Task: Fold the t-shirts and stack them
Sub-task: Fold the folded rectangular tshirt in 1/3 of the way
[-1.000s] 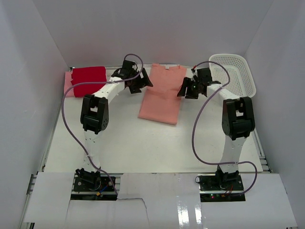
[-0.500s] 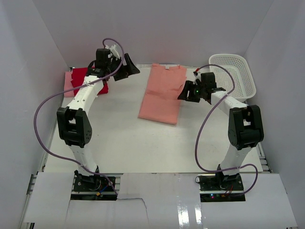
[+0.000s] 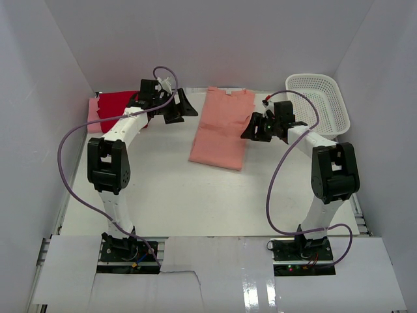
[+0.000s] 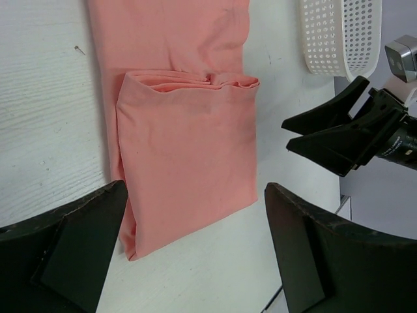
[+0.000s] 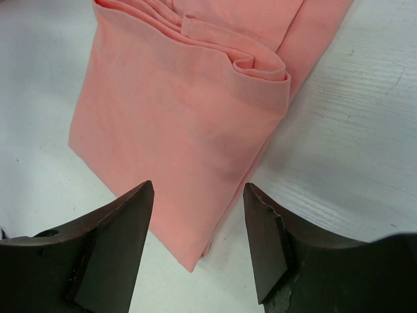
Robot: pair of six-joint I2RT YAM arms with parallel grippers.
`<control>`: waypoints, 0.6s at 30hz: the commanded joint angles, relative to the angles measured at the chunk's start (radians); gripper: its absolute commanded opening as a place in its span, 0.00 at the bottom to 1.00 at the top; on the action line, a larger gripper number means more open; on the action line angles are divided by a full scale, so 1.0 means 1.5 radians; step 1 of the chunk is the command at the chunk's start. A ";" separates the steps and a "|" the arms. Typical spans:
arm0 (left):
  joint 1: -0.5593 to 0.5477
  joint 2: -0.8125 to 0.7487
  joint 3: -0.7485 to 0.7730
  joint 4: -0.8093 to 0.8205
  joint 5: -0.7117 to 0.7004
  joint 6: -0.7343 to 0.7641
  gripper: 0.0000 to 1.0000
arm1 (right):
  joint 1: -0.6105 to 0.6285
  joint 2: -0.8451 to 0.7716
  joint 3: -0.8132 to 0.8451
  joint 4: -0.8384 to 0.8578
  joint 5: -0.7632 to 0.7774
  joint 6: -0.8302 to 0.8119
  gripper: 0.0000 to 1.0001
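A salmon t-shirt (image 3: 220,129) is laid on the white table (image 3: 163,186) at the far middle, its collar turned towards the back wall. It has been narrowed into a long strip, and its near part is doubled over on itself, so that a thick folded edge is seen across it in both wrist views. The left gripper (image 3: 186,111) is held just off the shirt's left side with its jaws spread wide; nothing is grasped between them. The right gripper (image 3: 251,128) is held close to the shirt's right edge, its jaws likewise parted and empty, with the doubled cloth seen below and between its fingers (image 5: 111,248) in the right wrist view; contact with the cloth cannot be made out. A folded red t-shirt (image 3: 120,105) is placed in the far left corner, on top of a pale pink t-shirt (image 3: 93,116), of which only a strip along the left edge is shown. A white mesh basket (image 3: 326,98) is set in the far right corner, apart from the salmon shirt
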 commanded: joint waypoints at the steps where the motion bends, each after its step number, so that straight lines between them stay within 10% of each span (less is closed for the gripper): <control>1: 0.002 -0.013 0.017 0.026 0.031 0.002 0.97 | -0.001 0.003 0.007 0.025 -0.019 -0.009 0.64; 18: 0.001 0.015 0.001 0.076 0.085 -0.011 0.96 | 0.003 0.030 0.033 0.020 -0.033 -0.007 0.64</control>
